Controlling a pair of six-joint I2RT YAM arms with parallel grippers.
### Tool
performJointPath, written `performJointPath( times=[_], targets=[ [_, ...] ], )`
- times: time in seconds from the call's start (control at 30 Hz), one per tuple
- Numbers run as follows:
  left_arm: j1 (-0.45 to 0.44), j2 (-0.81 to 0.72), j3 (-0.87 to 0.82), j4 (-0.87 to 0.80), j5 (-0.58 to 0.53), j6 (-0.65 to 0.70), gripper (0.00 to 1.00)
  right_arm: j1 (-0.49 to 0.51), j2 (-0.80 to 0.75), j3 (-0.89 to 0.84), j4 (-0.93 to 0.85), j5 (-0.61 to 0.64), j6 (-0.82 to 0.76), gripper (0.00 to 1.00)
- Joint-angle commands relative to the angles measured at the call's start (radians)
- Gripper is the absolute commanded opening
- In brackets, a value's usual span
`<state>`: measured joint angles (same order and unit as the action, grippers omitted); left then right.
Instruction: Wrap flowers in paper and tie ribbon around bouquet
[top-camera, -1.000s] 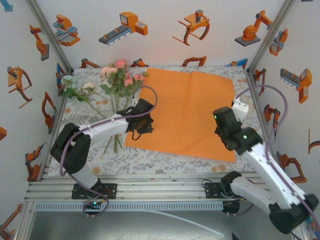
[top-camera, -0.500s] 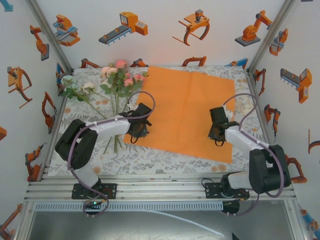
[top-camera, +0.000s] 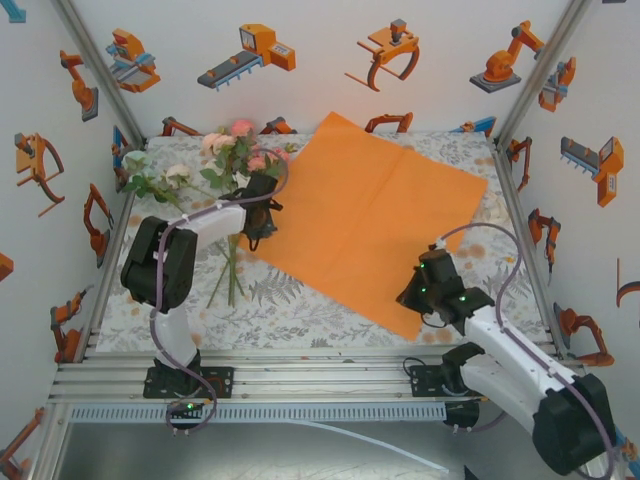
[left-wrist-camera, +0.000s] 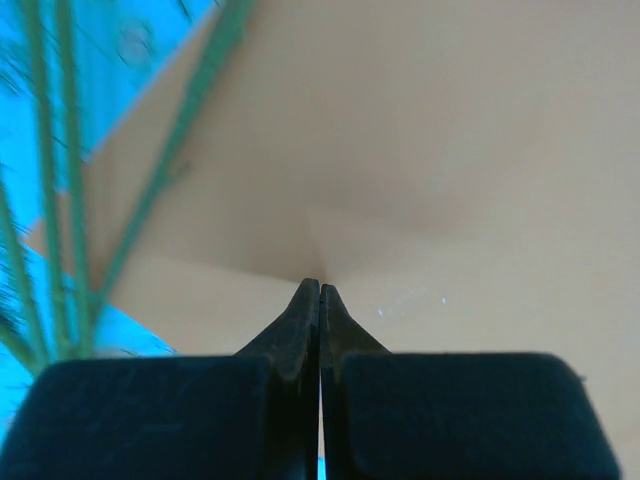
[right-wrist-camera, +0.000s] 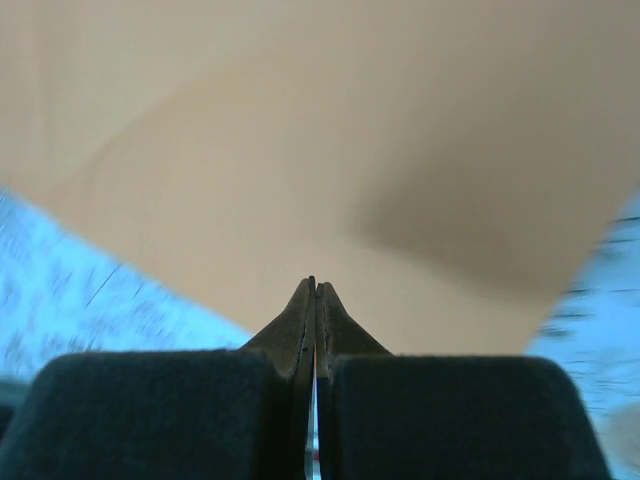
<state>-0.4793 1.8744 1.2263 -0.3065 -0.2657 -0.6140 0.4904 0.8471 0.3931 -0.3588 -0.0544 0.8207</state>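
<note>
Sheet of bright orange paper (top-camera: 380, 210), corners pinched by clenched left gripper (left-wrist-camera: 320, 292) and right gripper (right-wrist-camera: 315, 288), probably for angling toward long-stemmed pink roses (top-camera: 240, 150).

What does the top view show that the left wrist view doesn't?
Top view: the whole paper lying skewed, the flowers with their blooms, and the right gripper at the paper's near corner. Left wrist view: creases in the paper running into the shut tips of the left gripper. Both: orange paper, green stems at its edge, and the cloth underneath.
</note>
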Motion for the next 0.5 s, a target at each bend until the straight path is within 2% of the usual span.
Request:
performJointPath(
  times=[0.0,0.07,0.17,0.2,0.27,0.33,0.4,0.47],
  targets=[
    [0.022,-0.051,0.037,0.013,0.020,0.071,0.15,0.146,0.017,0.019,0.038,-0.077,0.059,0.00],
    [0.021,-0.114,0.025,0.012,0.046,0.076,0.25,0.146,0.048,0.133,-0.085,-0.030,0.013,0.00],
    [-0.002,-0.234,-0.046,0.051,0.127,0.039,0.33,0.118,0.040,0.259,-0.175,0.154,-0.056,0.00],
    [-0.018,-0.266,-0.080,0.089,0.157,0.014,0.35,0.068,0.043,0.269,-0.148,0.169,-0.078,0.01],
    [-0.059,-0.284,-0.122,0.126,0.191,-0.025,0.37,-0.080,0.095,0.281,-0.089,0.105,-0.110,0.01],
    [-0.105,-0.255,-0.105,0.099,0.157,-0.052,0.36,-0.231,0.179,0.292,-0.027,0.035,-0.135,0.00],
    [-0.132,-0.187,-0.052,0.024,0.120,-0.068,0.35,-0.319,0.275,0.309,0.029,0.037,-0.174,0.00],
    [-0.136,-0.121,-0.008,-0.038,0.092,-0.090,0.28,-0.374,0.365,0.330,0.059,0.055,-0.195,0.00]
  ],
)
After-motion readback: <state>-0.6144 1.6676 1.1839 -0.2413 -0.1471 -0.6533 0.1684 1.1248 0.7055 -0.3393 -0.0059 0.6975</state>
